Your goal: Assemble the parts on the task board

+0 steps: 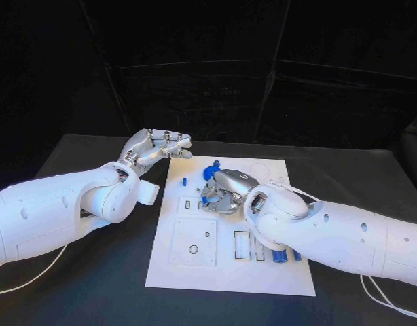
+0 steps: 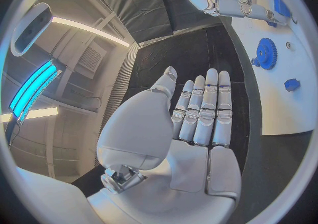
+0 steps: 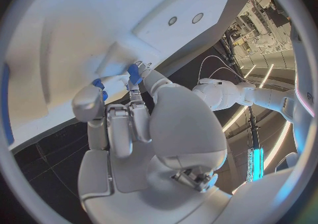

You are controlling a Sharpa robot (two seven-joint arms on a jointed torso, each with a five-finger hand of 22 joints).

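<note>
Placement of a small blue plastic part point(image 3: 134, 73) appears to be the step in hand. The right robot hand point(image 1: 224, 190) reaches down over the middle of the flat white rectangular task board point(image 1: 194, 272), and the right wrist view shows its fingertips pinching that blue piece above the board's surface. A round blue toothed gear point(image 2: 267, 53) already sits on the board, just beyond the right robot hand toward the board's far edge. More blue pieces point(image 1: 283, 256) wait near the board's near right corner. The left robot hand point(image 1: 157, 149) hovers off the board's far left corner over the black table point(image 1: 91, 285), fingers straight and together, holding nothing. The next move likely calls for pressing the pinched piece squarely into its seat, then releasing.
</note>
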